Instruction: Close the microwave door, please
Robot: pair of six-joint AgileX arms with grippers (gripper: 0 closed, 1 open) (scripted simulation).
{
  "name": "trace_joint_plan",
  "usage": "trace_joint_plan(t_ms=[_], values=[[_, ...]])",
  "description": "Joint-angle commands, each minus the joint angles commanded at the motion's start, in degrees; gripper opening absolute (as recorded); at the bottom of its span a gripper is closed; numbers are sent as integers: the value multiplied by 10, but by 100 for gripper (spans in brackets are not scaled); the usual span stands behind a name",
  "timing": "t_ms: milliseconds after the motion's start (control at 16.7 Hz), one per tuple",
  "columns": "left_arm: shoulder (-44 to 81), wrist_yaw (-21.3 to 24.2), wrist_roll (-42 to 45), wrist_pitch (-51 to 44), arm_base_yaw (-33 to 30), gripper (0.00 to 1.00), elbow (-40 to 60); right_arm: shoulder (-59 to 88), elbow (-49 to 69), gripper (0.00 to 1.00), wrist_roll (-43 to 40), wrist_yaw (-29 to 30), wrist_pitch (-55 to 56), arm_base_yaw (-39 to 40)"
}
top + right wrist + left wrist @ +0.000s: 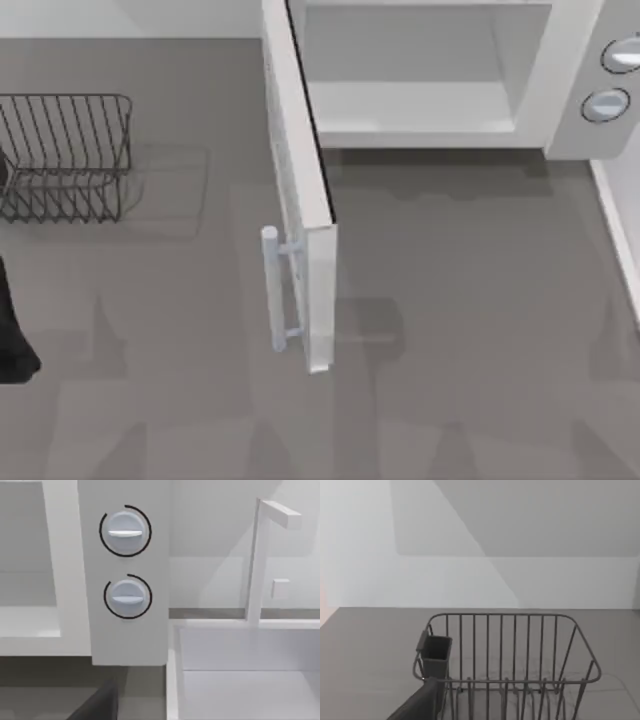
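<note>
Microwave door (300, 190) swung wide open, away from the microwave (430, 75).

We see the door standing edge-on out from the cavity's left side, its bar handle (276, 290) facing the wire rack (65, 155). Bare table (470, 330) lies in front of the cavity. We cannot tell how our grippers' fingers stand. Two knobs (125, 562) sit right of the cavity.

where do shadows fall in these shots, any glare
Top view: the open door drops a soft shadow on the table to its right, and the rack a faint one beside it. Left wrist view: a diagonal shadow edge crosses the wall. Right wrist view: even light on the knobs. No glare anywhere.
</note>
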Motion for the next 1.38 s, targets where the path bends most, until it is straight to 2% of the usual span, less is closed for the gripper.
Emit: trace_joint_plan(t_ms=[300, 600, 900, 1380], values=[[31, 7, 12, -26, -6, 100, 24, 0, 0, 100, 0, 0, 0, 0], [171, 33, 74, -146, -31, 100, 146, 0, 0, 100, 0, 0, 0, 0], [388, 72, 171, -332, -67, 100, 342, 0, 0, 100, 0, 0, 0, 0], [768, 157, 355, -656, -144, 100, 738, 0, 0, 100, 0, 0, 0, 0]])
